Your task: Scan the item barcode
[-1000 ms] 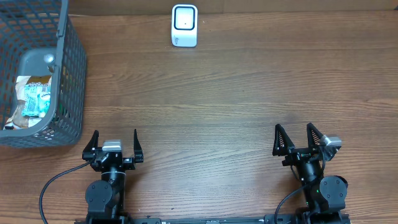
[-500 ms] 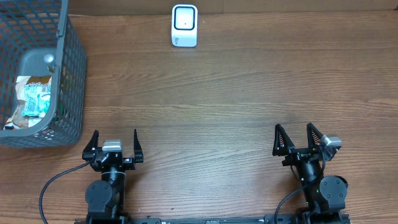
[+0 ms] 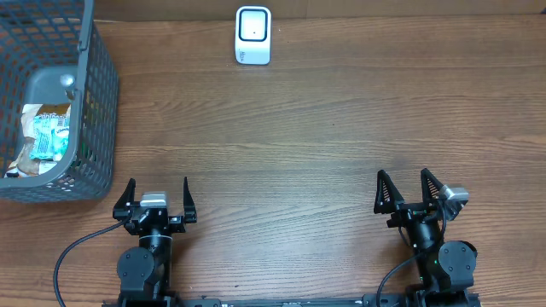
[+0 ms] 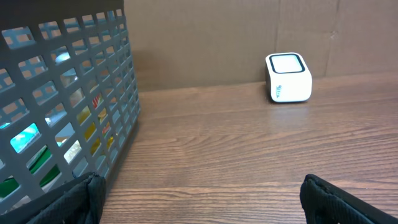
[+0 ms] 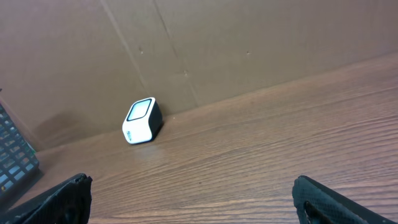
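A white barcode scanner [image 3: 253,35] stands at the far edge of the wooden table, also seen as the scanner [image 4: 288,77] in the left wrist view and the scanner [image 5: 142,120] in the right wrist view. Packaged items [image 3: 43,136] lie inside a grey mesh basket [image 3: 95,94] at the far left. My left gripper [image 3: 157,193] rests open near the front left, nothing between its fingers. My right gripper [image 3: 404,185] rests open near the front right, likewise empty. Both are far from the basket's items and the scanner.
The basket wall [image 4: 74,106] stands close to the left of the left gripper. A brown cardboard wall [image 5: 249,43] runs behind the table. Bare wood table [image 3: 307,136] lies between the grippers and the scanner.
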